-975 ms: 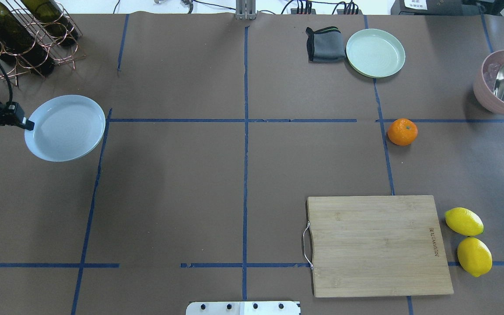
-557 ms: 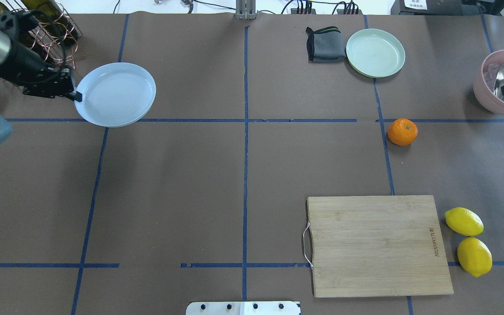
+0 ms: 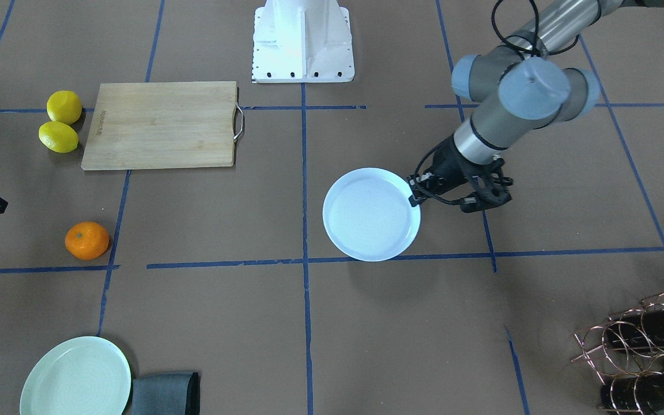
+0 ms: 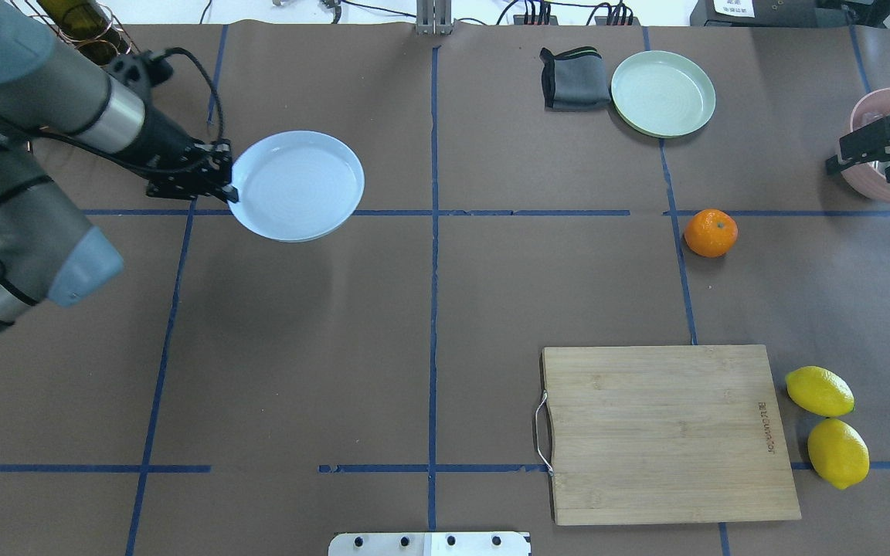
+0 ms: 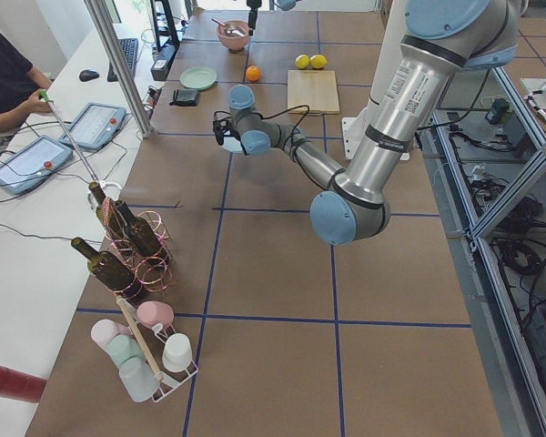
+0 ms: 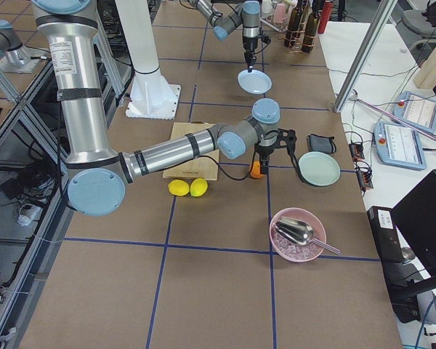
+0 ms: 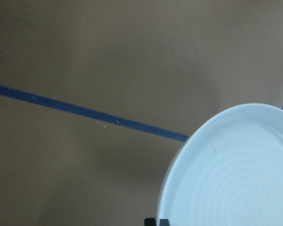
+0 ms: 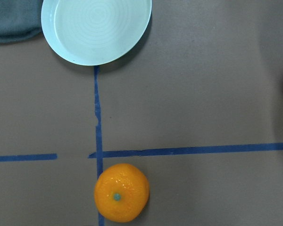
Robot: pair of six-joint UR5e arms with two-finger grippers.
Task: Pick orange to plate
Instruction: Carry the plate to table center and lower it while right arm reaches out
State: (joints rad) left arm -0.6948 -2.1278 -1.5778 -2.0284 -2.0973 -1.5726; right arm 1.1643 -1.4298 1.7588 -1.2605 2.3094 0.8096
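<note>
Presently, left jaws: clamped on the rim of the plate (image 4: 296, 185), at the edge nearest the left arm (image 4: 66, 108)
Plate: held clear of the counter (image 4: 298, 371), roughly level, its shadow on the brown paper below; it hangs over the far left part, short of the middle tape line (image 4: 433, 270)
Orange (image 4: 711, 232): on the counter's right half, in the far part, touching a blue tape line just nearside of a tape crossing; green stem dimple up; well apart from the plate
Right jaws: hanging over bare counter beside the orange, short of the pink bowl (image 4: 850, 166); the two fingers stand apart with nothing between them; the wrist view looks straight down on the orange
Green plate (image 4: 663, 93): near the far edge, right of centre, a folded grey cloth (image 4: 573, 79) touching its left side
Cutting board (image 4: 665, 432): by the near edge, right half, wire handle toward the middle
Lemons (image 4: 819, 391): two, touching, just off the board's right side
Bottle rack (image 3: 643, 346): far left corner
</note>
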